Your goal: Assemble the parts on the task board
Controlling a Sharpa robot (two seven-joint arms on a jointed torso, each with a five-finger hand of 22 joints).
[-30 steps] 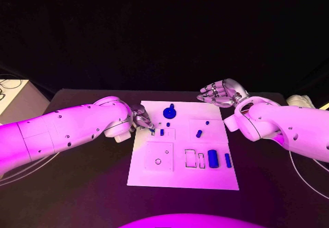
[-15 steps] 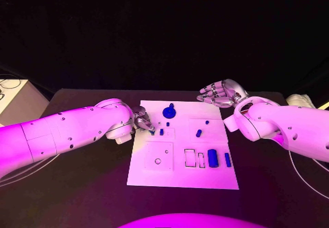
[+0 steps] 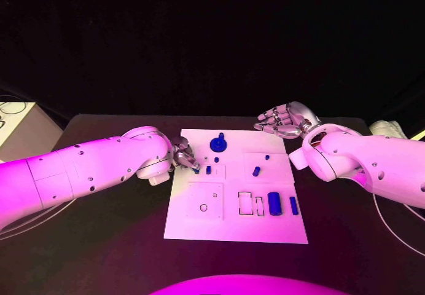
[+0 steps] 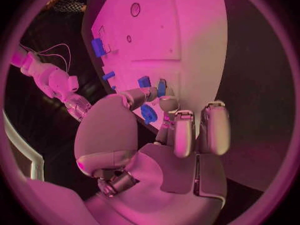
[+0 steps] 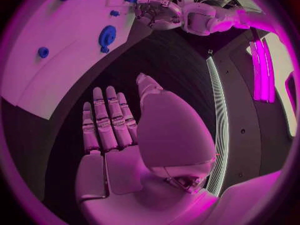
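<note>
Looking down at your black table (image 3: 106,246), you first meet the near end of the flat white task board (image 3: 234,230), which lies in the middle. A little farther along it you see a fat blue cylinder part (image 3: 274,203) lying on its side, with a thinner blue bar part (image 3: 294,205) just beside it on the right. Past those, a small blue peg part (image 3: 257,171) sits on the right half of the board. Your left silver hand (image 3: 184,157) is at the left edge of the board, about midway up. From the left wrist camera you can see its fingertips (image 4: 164,101) bunched close together around a small blue block part (image 4: 145,81), right at the board, but you cannot tell for sure if the hand really holds it. Farther still, a round blue disc part with a knob (image 3: 218,145) sits near the far end of the board. Your right silver hand (image 3: 284,120) is off the far right corner of the board, above the table, with its fingers (image 5: 106,120) straight and side by side, holding nothing.
</note>
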